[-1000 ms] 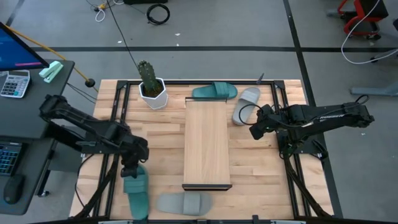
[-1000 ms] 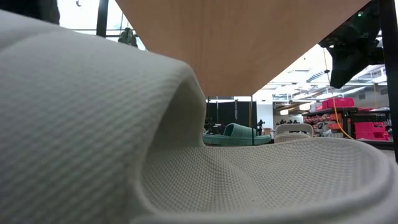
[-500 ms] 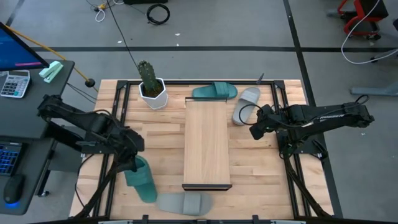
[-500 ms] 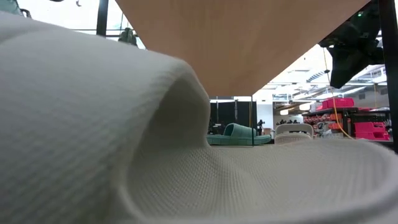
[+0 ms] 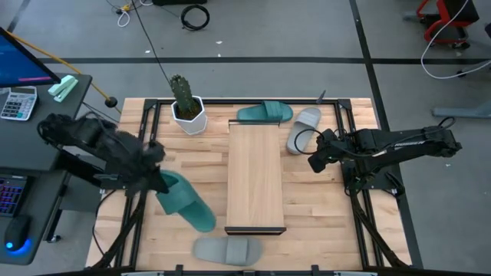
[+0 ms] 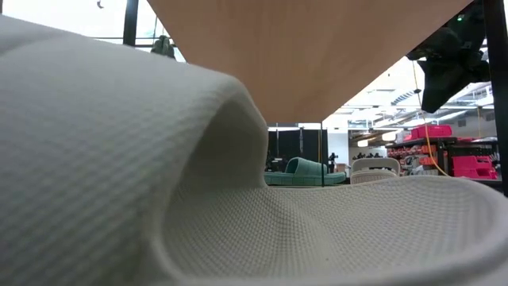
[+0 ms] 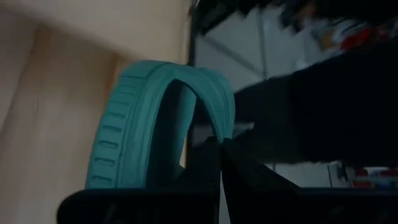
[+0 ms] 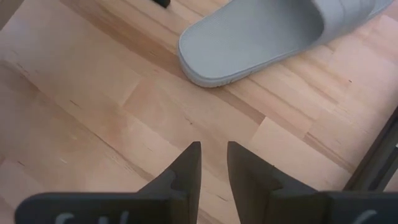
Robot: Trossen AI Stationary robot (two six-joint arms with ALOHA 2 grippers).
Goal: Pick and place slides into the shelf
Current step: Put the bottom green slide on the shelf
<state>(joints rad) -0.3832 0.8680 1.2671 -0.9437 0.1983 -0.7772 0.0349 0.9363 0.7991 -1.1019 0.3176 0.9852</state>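
My left gripper (image 5: 156,181) is shut on a teal slide (image 5: 186,202) over the table's left half, left of the shelf (image 5: 257,176). That slide also shows in the left wrist view (image 7: 124,124). A second teal slide (image 5: 265,113) and a grey slide (image 5: 305,129) lie on their soles past the shelf's far end. Another grey slide (image 5: 228,249) lies at the near edge and fills the low view (image 6: 119,159). My right gripper (image 8: 213,163) is slightly open and empty, low over bare wood right of the shelf, near the far grey slide (image 8: 273,37). My left gripper pinches the teal slide's rim (image 7: 225,127) between its two fingers, at the slide's end toward the table's left. The fingers come from the left. The slide looks lifted off the table, slanting from the gripper toward the shelf's near left corner.
A white pot with a cactus (image 5: 186,109) stands at the far left of the table. Dark frame rails (image 5: 142,153) run along the table's left and right sides. The shelf's board (image 6: 317,48) shows overhead in the low view. A desk with a calculator (image 5: 17,101) stands left of the table.
My left gripper has gone up and toward the table's far edge, still shut on the teal slide. The slide has come off the near left of the table, and its free end has swung from the near edge toward the shelf.
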